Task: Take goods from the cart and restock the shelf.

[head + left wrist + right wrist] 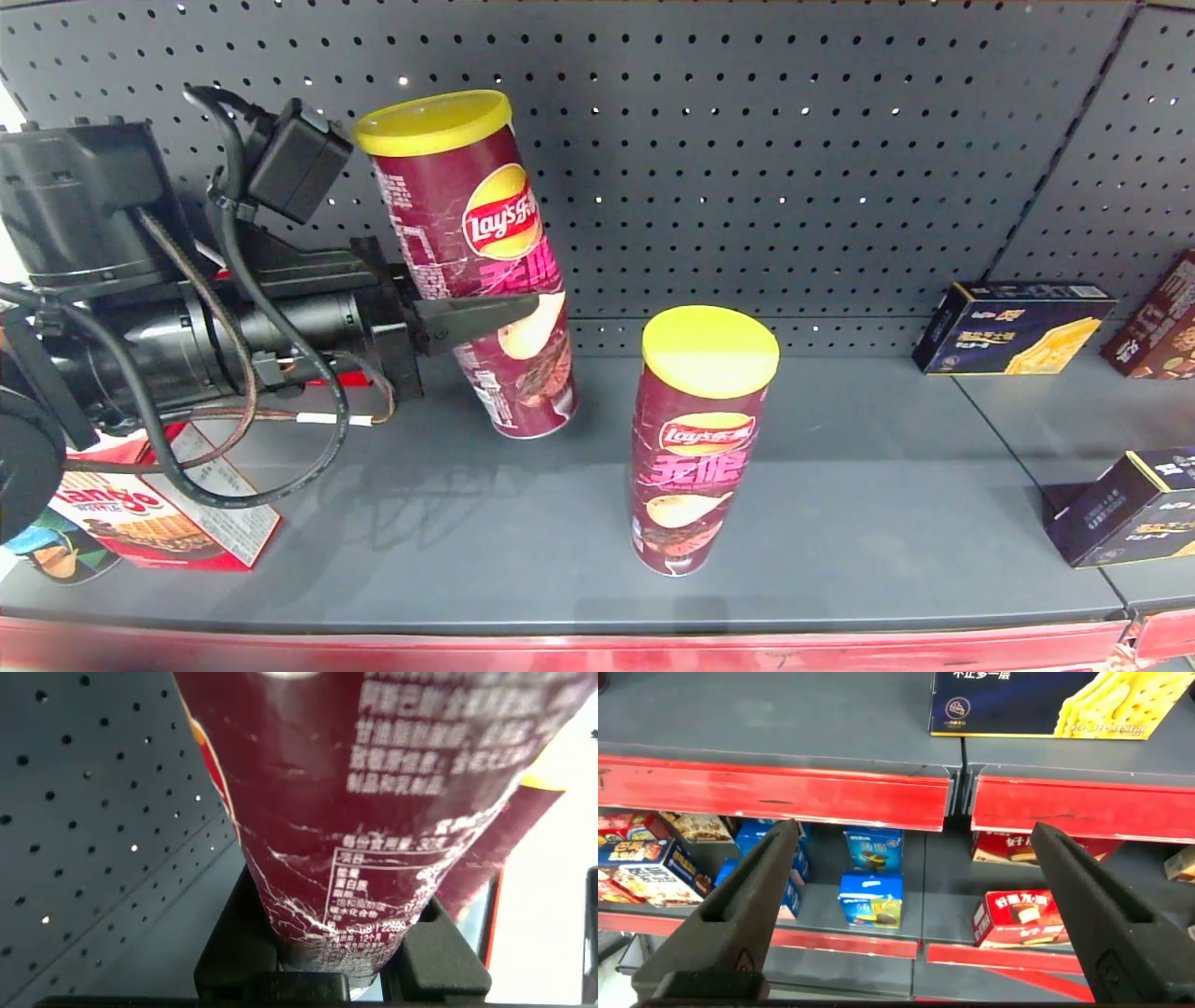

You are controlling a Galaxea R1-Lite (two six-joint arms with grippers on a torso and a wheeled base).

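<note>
A maroon chip can (485,271) with a yellow lid is tilted, its top leaning left and its base at or just above the grey shelf (840,485), close to the pegboard. My left gripper (499,315) comes in from the left and is shut on the can's middle. The left wrist view shows this can (374,812) up close, clamped in the left gripper (336,966). A second identical can (695,448) stands upright on the shelf, in front and to the right. My right gripper (920,910) is open with nothing between its fingers, facing red shelf edges (785,789).
A red wafer box (163,509) lies at the shelf's left front. Dark blue boxes (1013,327) (1134,509) and a maroon box (1158,317) sit on the right. Free shelf room lies between the cans and these boxes. Lower shelves hold cookie boxes (870,896).
</note>
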